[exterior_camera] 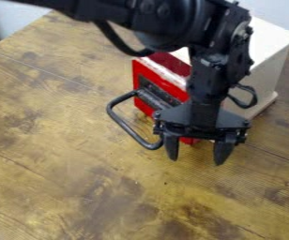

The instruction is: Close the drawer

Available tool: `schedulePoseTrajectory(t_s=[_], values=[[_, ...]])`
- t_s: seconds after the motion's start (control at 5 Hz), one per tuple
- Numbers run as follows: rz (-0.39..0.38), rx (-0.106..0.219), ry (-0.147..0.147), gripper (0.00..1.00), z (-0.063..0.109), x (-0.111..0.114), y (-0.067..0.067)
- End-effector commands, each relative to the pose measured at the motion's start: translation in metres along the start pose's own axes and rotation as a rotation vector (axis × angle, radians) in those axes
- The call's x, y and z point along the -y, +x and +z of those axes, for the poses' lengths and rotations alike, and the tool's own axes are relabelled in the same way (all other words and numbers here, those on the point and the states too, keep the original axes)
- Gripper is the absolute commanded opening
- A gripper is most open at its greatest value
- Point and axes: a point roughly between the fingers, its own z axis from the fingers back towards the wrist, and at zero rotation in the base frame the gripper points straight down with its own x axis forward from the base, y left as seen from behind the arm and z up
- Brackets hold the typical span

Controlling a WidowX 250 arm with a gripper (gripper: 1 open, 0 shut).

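The red drawer (154, 80) sits in a cream-white cabinet (270, 58) on the wooden table, partly hidden by my black arm. Its big black wire loop handle (129, 124) lies out over the table to the front left. My gripper (199, 152) hangs straight down just in front of the drawer, right beside the handle. Its two black fingers (174, 150) are spread wide and hold nothing. How far the drawer stands out of the cabinet I cannot tell, since the arm covers that side.
Brown plank tabletop (59, 178) stretches to the left and front. My arm (173, 19) crosses the top of the view over the cabinet. A pale floor shows past the table's far edge at top left.
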Motion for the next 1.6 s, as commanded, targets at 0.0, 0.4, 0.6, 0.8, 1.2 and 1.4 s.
schedulePoseTrajectory(t_s=[0.0,0.4,0.6,0.8,1.2,1.4], values=[[0.027,0.047,0.003,1.0,0.011,-0.005,0.012],[0.154,0.02,0.027,1.0,-0.01,-0.01,0.006],[0.213,0.002,0.054,1.0,-0.018,-0.012,0.001],[0.228,0.007,0.006,1.0,-0.004,-0.013,0.009],[0.281,0.071,-0.064,1.0,0.019,-0.013,0.018],[0.31,0.1,-0.037,1.0,0.019,-0.011,0.016]])
